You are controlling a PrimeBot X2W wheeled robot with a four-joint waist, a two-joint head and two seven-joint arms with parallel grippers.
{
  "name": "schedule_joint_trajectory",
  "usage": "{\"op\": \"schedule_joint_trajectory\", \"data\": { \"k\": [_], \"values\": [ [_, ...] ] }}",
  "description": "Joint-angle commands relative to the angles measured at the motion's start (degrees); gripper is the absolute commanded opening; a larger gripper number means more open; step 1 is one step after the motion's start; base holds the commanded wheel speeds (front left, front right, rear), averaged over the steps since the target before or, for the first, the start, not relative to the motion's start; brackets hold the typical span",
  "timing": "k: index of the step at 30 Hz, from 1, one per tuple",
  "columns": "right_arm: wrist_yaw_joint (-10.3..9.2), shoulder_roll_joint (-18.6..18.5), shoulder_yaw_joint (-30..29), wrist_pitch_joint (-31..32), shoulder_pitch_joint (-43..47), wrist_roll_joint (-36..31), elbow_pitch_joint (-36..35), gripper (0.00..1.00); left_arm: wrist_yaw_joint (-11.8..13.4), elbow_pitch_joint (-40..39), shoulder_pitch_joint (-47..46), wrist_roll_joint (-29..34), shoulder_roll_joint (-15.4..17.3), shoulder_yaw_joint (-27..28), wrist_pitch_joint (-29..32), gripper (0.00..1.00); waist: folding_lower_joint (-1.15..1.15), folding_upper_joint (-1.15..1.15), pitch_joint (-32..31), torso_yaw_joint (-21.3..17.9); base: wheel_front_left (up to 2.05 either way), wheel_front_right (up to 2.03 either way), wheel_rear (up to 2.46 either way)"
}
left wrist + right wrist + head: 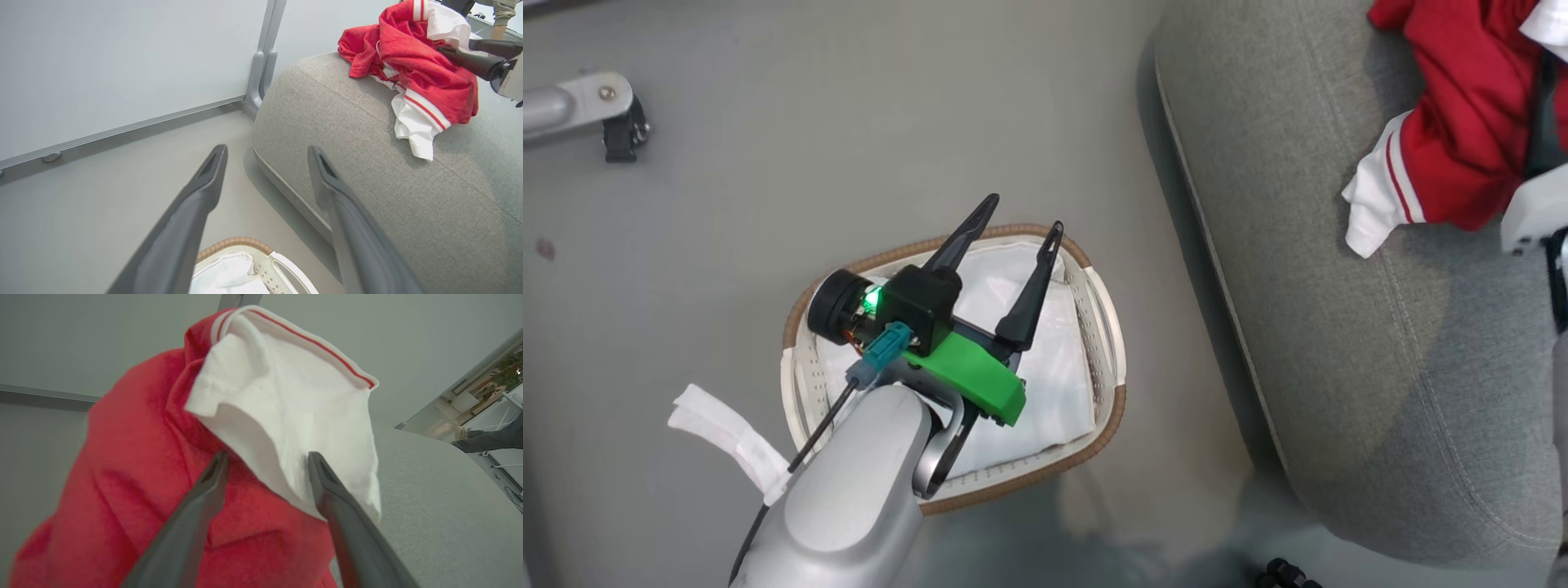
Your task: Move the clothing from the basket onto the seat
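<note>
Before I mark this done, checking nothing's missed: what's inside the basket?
Inside the basket, the white liner shows. The left gripper and its forearm cover the middle and near part, hiding whatever lies there.

The left gripper (1025, 212) has 2 long, dark, tapering fingers on a bright green bracket (976, 380). Nearer are a black camera block (923, 306) with 1 green light (872, 300), a teal connector (882, 347), a thin black cable (817, 433) and a smooth silver-grey forearm (849, 490). The right gripper (267, 455) has dark grey fingers and a white housing (1531, 212).
</note>
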Motion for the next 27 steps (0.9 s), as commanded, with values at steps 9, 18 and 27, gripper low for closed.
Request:
{"op": "schedule_joint_trajectory", "data": {
  "k": [9,18,27],
  "values": [
    [-0.08,0.05,4.14,-0.14,6.08,2.44,-4.52,1.0,-0.17,0.13,4.71,-0.71,-0.73,4.97,-0.02,1.0,0.0,0.0,-8.9,1.61,0.0,0.0,0.0],
    [-0.08,2.4,8.96,-0.14,7.32,4.36,-6.52,1.0,-0.17,0.75,10.56,-1.6,-1.45,10.94,-0.01,1.0,0.0,0.0,-17.16,5.11,0.0,0.0,0.0],
    [-0.08,8.67,12.39,-0.14,12.95,7.73,-9.59,1.0,0.85,-0.07,17.44,-1.03,-1.84,18.81,-0.01,1.0,0.0,0.0,-22.52,8.46,0.0,0.0,0.0]
  ]
}}
